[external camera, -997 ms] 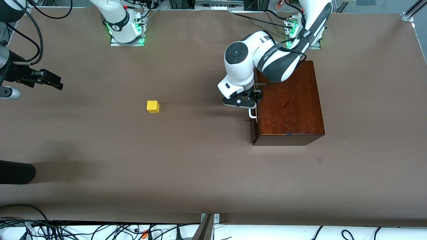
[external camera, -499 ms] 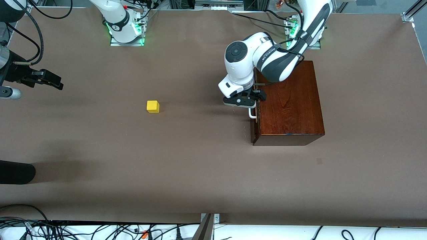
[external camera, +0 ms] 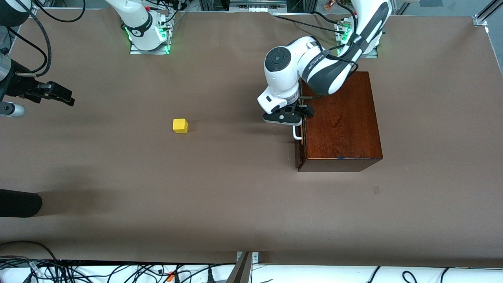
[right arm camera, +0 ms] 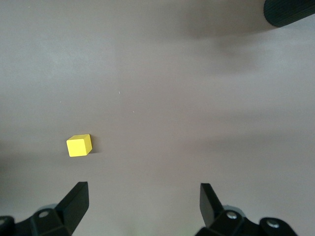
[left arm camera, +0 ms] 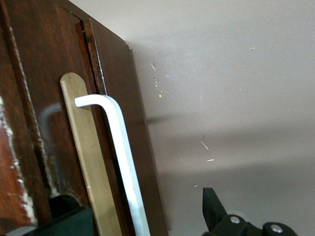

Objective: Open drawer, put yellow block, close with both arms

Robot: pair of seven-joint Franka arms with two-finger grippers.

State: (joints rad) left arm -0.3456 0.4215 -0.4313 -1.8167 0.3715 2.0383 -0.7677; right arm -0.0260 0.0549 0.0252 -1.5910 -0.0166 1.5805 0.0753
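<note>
Mahogany drawer (external camera: 299, 145), white handle (left arm camera: 125, 167)

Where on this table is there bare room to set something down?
Bare table lies between the yellow block and the wooden box, and nearer the camera. It is crowded at the drawer handle, where the left gripper sits.

Robotics lab (bolted arm bases (external camera: 148, 37))

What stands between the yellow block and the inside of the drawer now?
The drawer is shut in its wooden box, so its closed front bars the way. The bare table lies between the yellow block and the drawer. The left gripper, open, straddles the white handle.
</note>
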